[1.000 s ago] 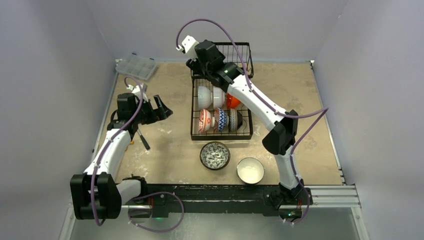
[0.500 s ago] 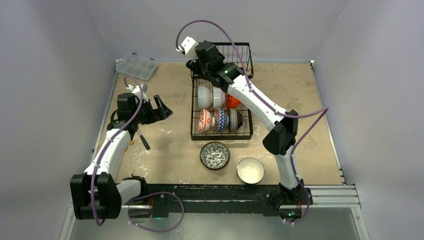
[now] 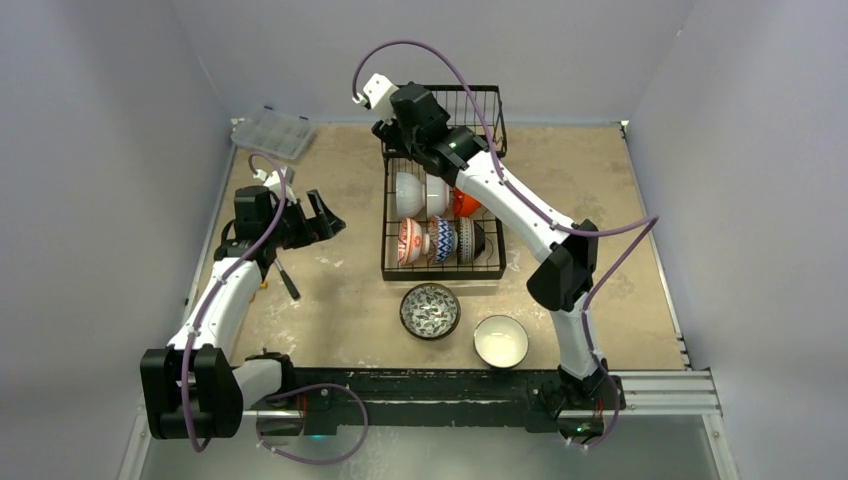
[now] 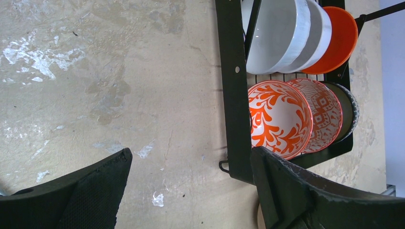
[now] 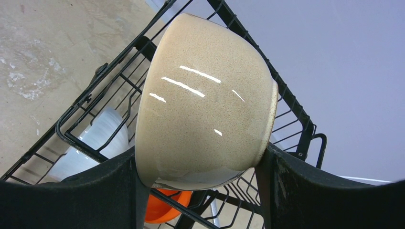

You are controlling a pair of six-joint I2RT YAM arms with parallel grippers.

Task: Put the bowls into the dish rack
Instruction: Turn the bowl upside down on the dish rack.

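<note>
Top external, six bowls point(image 3: 441, 240) racked, left end effector point(image 3: 322, 215) spread, right point(image 5: 200, 160) pinching tan bowl point(image 5: 205, 95)

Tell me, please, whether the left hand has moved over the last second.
No. In the top view the left hand keeps the same gap from the left edge of the dish rack, open and empty.

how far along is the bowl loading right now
Done: six bowls stand slotted in the dish rack. In hand: the right gripper holds a tan bowl at the rack's raised basket. Remaining: a patterned bowl and a white bowl sit on the table; the left gripper is open and empty.
</note>
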